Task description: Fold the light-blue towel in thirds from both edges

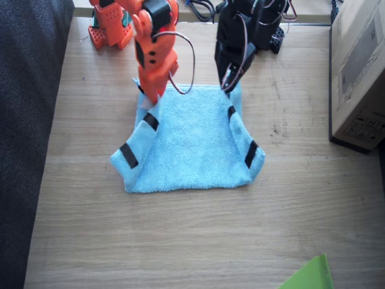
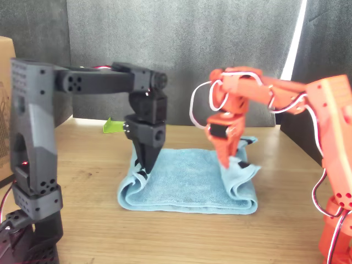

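Fixed view: right gripper (image 1: 155, 99), orange, points down and is clamped on the far corner of one short edge (image 1: 144, 129) of the towel (image 1: 191, 141), holding that corner up off the table (image 1: 180, 235). Left gripper (image 1: 230, 84), black, also points down and pinches the far corner of the other short edge (image 1: 242, 135), lifted the same way. Both edges rise toward the jaws and slope down to the near corners, which sit on the table. Black tape strips (image 1: 129, 156) show on both raised edges. Towel middle lies flat on the wood, roughly centred between the arms.

Front view: black gripper (image 2: 145, 165) and orange gripper (image 2: 226, 160) both have tips in the cloth, jaws narrow. Towel (image 2: 184, 179) sides curl upward and inward, the edge nearest this camera resting on the table (image 2: 181, 236).

Around: cardboard box (image 1: 360, 72) stands well apart from the towel beside the left arm, green sheet corner (image 1: 310, 276) at the near table edge, dark fabric (image 1: 27, 120) beside the right arm.
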You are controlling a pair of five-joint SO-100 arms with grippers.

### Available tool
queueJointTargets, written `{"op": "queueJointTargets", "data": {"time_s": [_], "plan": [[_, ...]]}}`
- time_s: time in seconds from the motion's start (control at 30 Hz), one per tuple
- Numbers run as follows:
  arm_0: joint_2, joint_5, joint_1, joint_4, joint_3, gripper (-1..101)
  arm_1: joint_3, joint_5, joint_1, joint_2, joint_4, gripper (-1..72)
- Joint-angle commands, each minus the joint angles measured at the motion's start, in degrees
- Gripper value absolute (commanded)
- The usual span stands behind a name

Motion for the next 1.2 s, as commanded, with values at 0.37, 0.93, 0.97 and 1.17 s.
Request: {"op": "queueJointTargets", "data": {"time_s": [0.37,0.93,0.97,1.17], "plan": [[-8.3,1.1,-3.3,4.0,-14.1,0,-10.5,0.3,4.7,-6.0,0.9,0.2],[-8.4,1.0,-3.3,3.4,-12.6,0,-15.8,1.4,7.5,-4.0,0.9,30.0],[-8.3,1.0,-3.3,3.4,-12.6,0,-15.8,1.1,7.7,-3.5,0.9,30.5],[-8.2,1.0,-3.3,3.4,-12.0,0,-14.5,0.4,6.3,2.7,1.0,32.0]]}}
